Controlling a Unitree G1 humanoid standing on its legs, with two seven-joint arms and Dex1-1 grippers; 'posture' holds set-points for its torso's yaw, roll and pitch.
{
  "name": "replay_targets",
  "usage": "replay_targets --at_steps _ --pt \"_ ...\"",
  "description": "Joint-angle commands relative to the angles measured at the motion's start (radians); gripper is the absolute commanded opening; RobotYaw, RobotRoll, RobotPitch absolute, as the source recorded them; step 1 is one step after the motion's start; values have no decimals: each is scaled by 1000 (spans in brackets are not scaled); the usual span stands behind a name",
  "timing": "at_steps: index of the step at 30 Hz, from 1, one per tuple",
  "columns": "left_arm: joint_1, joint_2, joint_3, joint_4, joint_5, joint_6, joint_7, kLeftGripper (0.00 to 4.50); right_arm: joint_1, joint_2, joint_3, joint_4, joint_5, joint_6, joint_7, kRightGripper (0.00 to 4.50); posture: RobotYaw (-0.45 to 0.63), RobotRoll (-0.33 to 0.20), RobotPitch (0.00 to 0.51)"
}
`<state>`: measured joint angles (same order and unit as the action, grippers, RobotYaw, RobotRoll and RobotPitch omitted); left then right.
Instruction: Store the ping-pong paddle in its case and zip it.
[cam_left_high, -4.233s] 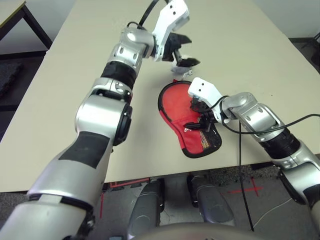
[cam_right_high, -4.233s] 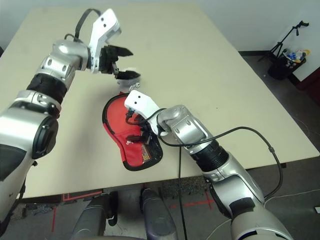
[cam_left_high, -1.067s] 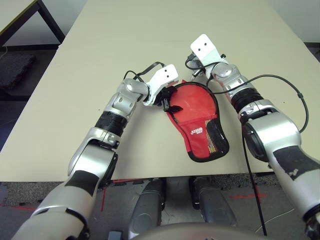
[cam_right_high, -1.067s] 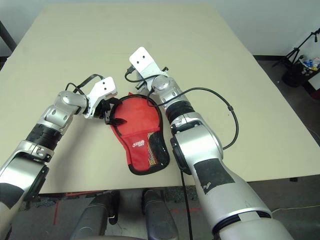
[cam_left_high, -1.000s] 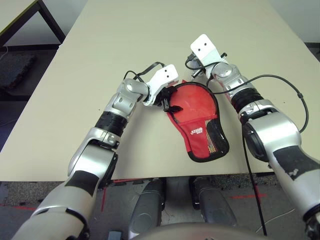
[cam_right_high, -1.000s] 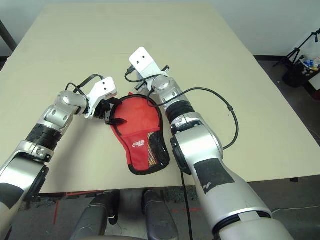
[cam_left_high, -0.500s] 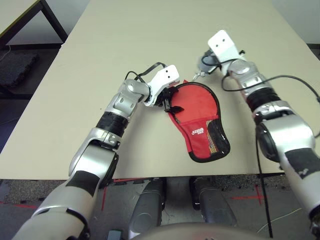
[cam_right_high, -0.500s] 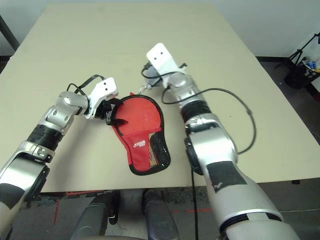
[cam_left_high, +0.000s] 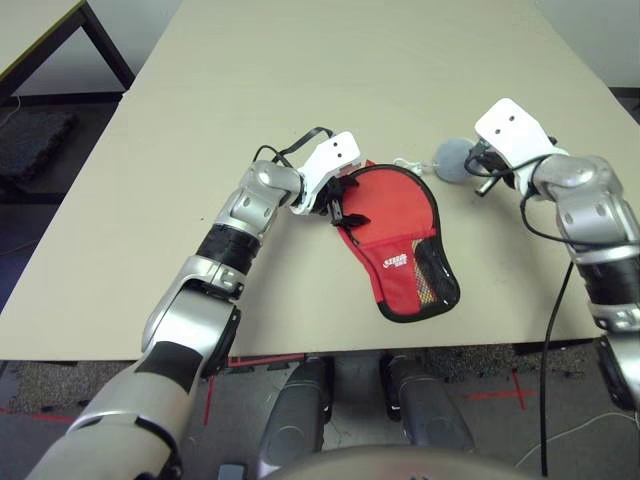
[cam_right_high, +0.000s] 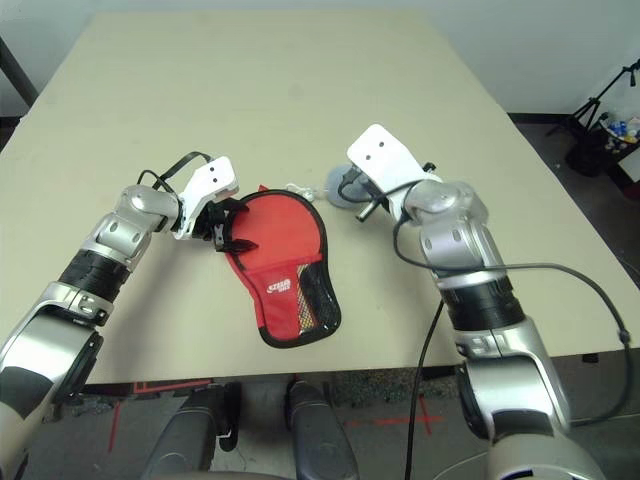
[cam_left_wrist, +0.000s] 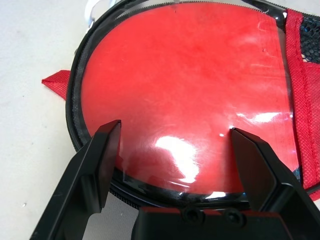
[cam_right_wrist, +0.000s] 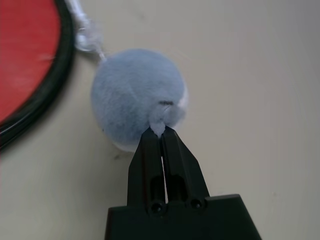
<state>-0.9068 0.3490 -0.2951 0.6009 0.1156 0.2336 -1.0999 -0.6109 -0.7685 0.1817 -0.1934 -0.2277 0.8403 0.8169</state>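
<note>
Right fingers (cam_right_wrist: 161, 150) are pinched shut on a tuft of the pom-pom (cam_right_wrist: 137, 102), which sits on the table (cam_left_high: 300, 80) just off the case's round end, joined to the zipper by a short white cord (cam_right_wrist: 85, 37). Holding the pom-pom rather than the small metal pull gives the right gripper (cam_right_high: 358, 196) a bulkier, easier handle for drawing the zipper along the rim.

Left fingers (cam_left_wrist: 97, 165) are spread wide, straddling the near edge of the case (cam_left_high: 395, 250) without clamping it; probably placed to brace the case against the zipper pull.

Paddle (cam_left_wrist: 185, 95) lies inside the case, red face showing through the round end's clear window, black zipper edging around it. Handle is hidden under the fabric and mesh pocket (cam_left_high: 430, 275).

Judgement: insertion done, zipping in progress or about to begin. Risk: the tuft slips out under tension.
</note>
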Motion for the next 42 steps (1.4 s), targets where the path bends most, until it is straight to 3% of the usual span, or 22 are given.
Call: replay_targets --at_steps 1,14,22,29,42 --pt "19 -8 -37 37 14 2 -15 4500 50 -81 -7 -110 35 86 63 22 -135 0 201" --pt "2 -14 -35 74 18 -19 -23 4500 155 -428 -19 -223 166 163 260 22 -159 0 209" --pt "-7 -26 -35 93 18 -27 -22 4500 167 -661 -36 -379 381 279 480 22 -173 0 211" --pt "-20 -31 -34 120 21 -45 -23 4500 347 -870 -169 -509 562 311 604 22 -191 0 212" --pt "-40 -44 -32 164 26 -73 -25 4500 675 -906 -464 -666 687 413 659 22 -210 0 211"
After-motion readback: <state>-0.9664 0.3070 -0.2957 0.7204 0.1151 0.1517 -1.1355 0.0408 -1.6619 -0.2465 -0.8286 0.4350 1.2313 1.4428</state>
